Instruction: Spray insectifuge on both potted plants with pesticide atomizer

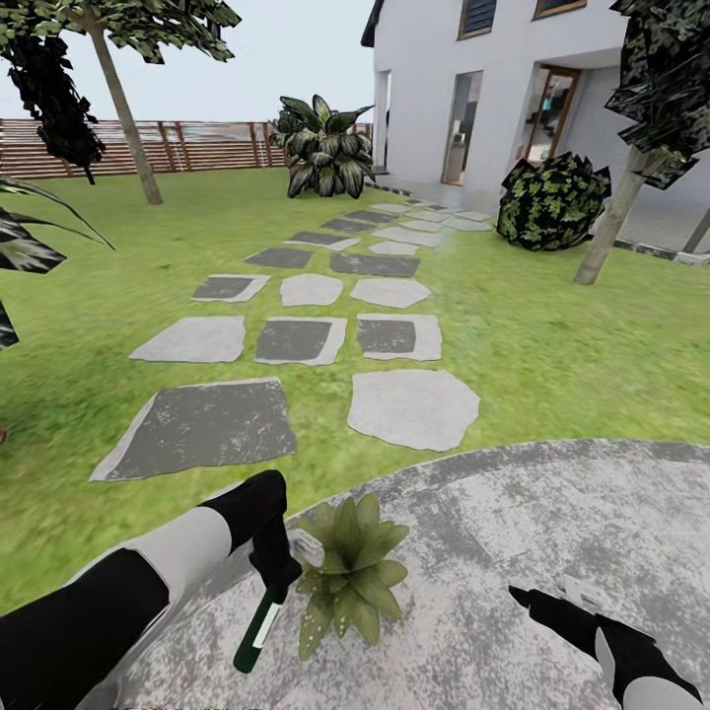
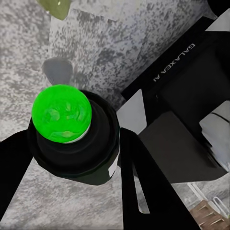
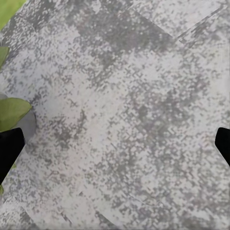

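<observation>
Left gripper [image 1: 268, 572] is clamped on the pesticide atomizer [image 1: 258, 629], fingers pinching it near the top; the dark green body hangs below the gripper, tilted toward the robot. In the left wrist view the bottle [image 2: 72, 139] sits between the two black fingers [image 2: 143, 191], seen end-on: round dark body with a bright green disc in the middle. Can't see the trigger head from any angle, so can't confirm where the nozzle points. Judgement: small rigid plastic bottle, light, smooth and round, so likely to twist or slip in a two-finger pinch; a hold high on the neck under the head is the sensible spot, and that looks like where it's held. One potted plant [image 1: 350, 572] sits just beside the left gripper, on the side toward the right arm: low rosette of pointed, stiff-looking green leaves; its pot is hidden under the foliage. It stands on the patio [image 1: 513, 552], round, mottled grey, rough stone look. Right gripper [image 1: 542, 600] hovers over bare patio, well apart from the plant, fingers spread wide with nothing between them; its wrist view shows leaf tips [image 3: 12, 112] at the edge. Beyond the grippers: lawn [image 1: 552, 345], flat irregular stepping stones [image 1: 412, 406], slatted wooden fence [image 1: 197, 146], white house [image 1: 434, 69].
</observation>
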